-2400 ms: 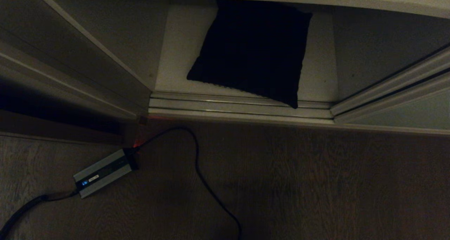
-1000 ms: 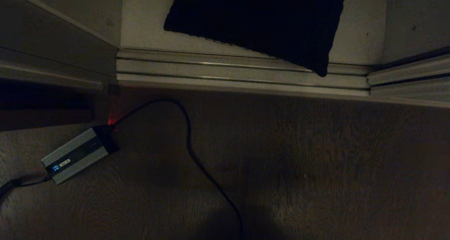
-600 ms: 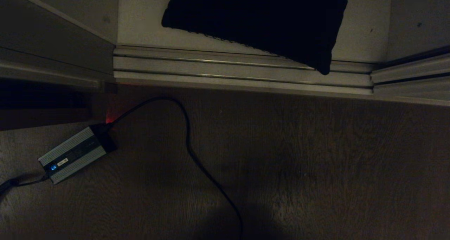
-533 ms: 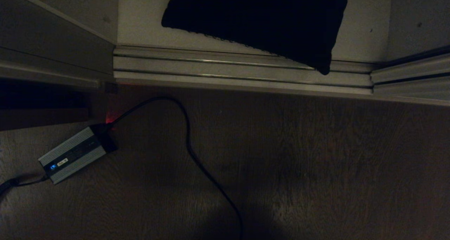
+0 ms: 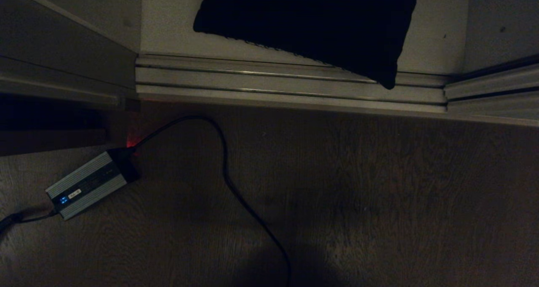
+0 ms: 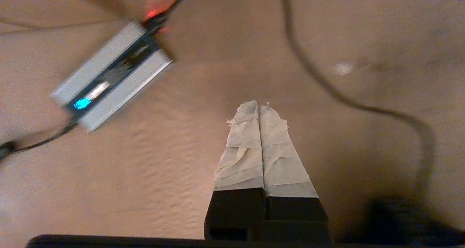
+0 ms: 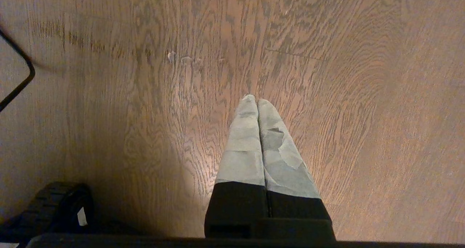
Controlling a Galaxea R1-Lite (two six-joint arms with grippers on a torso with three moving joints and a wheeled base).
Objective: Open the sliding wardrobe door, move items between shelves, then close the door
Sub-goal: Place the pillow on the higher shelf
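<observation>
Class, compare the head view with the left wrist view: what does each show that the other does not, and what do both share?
Only the head view shows the cushion on the shelf, one corner overhanging the floor track. Only the left wrist view shows the left gripper, shut and empty above the floor. Both show the silver box with its blue light, its black cable and the wood-grain floor.

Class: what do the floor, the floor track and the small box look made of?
Floor: wood or wood-look laminate, matte; grain swirls show. Floor track: probably metal, satin; ribbed with shiny lines. Box: likely aluminium, ribbed silver casing with a dark strip.
</observation>
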